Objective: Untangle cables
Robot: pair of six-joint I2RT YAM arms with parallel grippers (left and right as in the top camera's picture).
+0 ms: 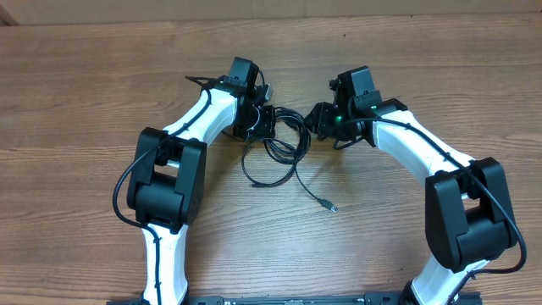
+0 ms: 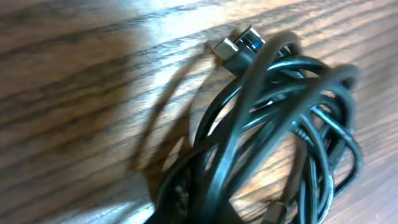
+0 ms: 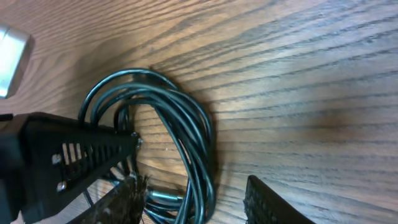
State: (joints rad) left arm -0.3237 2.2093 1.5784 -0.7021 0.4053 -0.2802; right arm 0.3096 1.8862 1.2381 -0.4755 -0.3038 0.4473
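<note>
The cables (image 1: 284,140) lie as a black coil on the wooden table between my two grippers, and one loose strand trails to a silvery plug tip (image 1: 331,207). My left gripper (image 1: 264,125) sits at the coil's left edge. In the left wrist view the cables (image 2: 273,118) fill much of the frame's right half, a plug (image 2: 239,46) shows on top, and strands run down into the left gripper (image 2: 199,211), which is shut on them. My right gripper (image 1: 318,119) is at the coil's right edge. It stands open (image 3: 196,205), with loops of the cables (image 3: 186,124) below its fingers (image 3: 267,202).
The black latticed body of the left gripper (image 3: 68,155) reaches into the right wrist view, close to the right gripper's left finger. A pale blurred object (image 3: 9,59) shows at that view's upper left. Both white arms (image 1: 195,119) flank the coil on the wooden table (image 1: 85,85).
</note>
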